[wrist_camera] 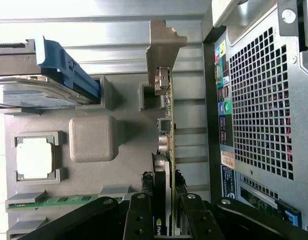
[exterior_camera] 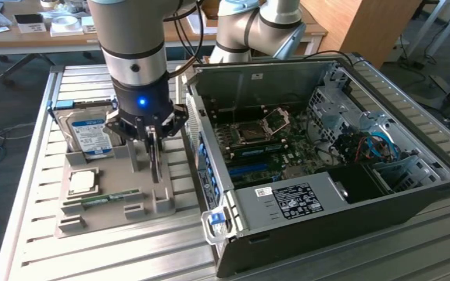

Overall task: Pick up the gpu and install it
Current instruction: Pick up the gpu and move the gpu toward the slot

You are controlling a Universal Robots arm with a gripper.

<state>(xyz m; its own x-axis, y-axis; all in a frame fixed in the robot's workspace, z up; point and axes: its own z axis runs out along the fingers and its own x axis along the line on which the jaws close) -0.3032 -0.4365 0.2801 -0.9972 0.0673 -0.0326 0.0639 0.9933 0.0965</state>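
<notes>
Gripper fingers pinch the gpu across its two flat faces, by the dark cooler. The card stands on edge over a grey holder, its silver bracket at the far end, just beside the open case. It looks light and stiff but fragile, so it is best gripped on the flat faces, clear of small parts. The arm hangs straight down over the holder, wrist vertical

Slatted table bears a grey holder and computer case.
</notes>
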